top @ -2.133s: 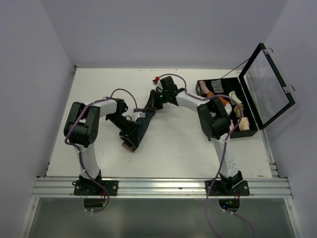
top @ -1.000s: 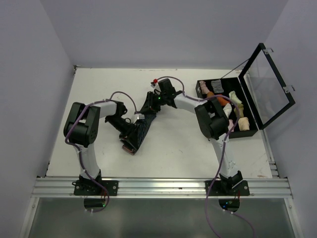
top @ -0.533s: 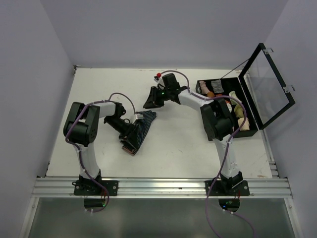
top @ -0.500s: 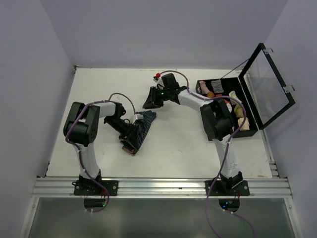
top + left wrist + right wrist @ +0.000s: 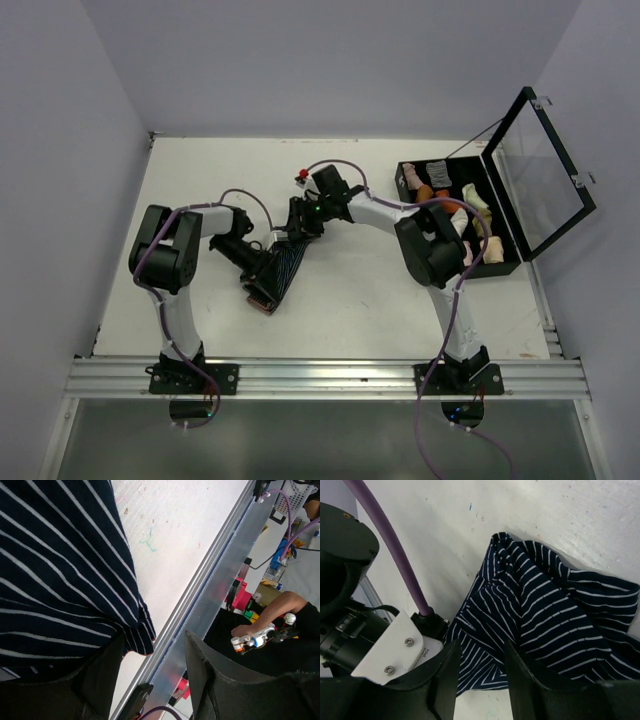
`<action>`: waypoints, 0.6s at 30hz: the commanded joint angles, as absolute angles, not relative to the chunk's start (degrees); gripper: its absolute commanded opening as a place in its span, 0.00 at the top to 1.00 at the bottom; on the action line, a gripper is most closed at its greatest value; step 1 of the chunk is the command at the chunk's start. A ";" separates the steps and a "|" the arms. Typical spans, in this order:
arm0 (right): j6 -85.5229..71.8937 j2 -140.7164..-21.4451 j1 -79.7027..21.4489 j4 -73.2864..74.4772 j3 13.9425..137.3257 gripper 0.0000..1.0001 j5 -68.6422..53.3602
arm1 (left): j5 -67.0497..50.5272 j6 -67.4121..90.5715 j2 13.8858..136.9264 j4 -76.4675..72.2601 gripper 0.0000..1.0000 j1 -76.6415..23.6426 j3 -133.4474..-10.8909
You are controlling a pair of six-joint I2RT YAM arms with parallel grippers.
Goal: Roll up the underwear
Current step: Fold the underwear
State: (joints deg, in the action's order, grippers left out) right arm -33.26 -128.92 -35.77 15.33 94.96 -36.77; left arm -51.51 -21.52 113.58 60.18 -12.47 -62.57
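Observation:
The underwear [image 5: 283,262], navy with thin white stripes, lies bunched in a short strip on the white table [image 5: 200,180] left of centre. My left gripper [image 5: 262,272] sits at its near end. In the left wrist view the fabric [image 5: 55,565] drapes over one finger [image 5: 95,685] while the other finger [image 5: 212,680] stands apart, and the gap of the left gripper [image 5: 152,645] shows a corner of the fabric, table and rail. My right gripper [image 5: 297,228] hovers open over the far end. The striped cloth [image 5: 545,615] shows between and beyond the fingers of the right gripper [image 5: 481,652].
A black case [image 5: 505,265] with its clear lid [image 5: 540,180] up stands at the right, holding several rolled garments [image 5: 470,215]. The metal rail [image 5: 320,378] runs along the near edge. The left arm's wrist mount [image 5: 385,650] and purple cable [image 5: 395,555] sit close beside the right fingers.
The right gripper let go of the fabric's far end, lifted back, then came down over it again with jaws wider. The far end now lies folded in. The left gripper held still.

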 commanded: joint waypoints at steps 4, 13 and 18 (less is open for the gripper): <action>-26.55 -128.67 -36.74 22.22 98.43 0.60 -33.06 | -41.13 -25.05 116.98 48.43 0.41 -12.39 -60.65; -26.63 -127.97 -34.37 21.45 97.03 0.86 -33.31 | -41.48 -24.52 117.07 48.08 0.41 -11.87 -60.12; -30.14 -125.77 -30.94 17.41 95.45 0.96 -35.41 | -41.48 -24.43 117.33 48.25 0.41 -11.78 -60.21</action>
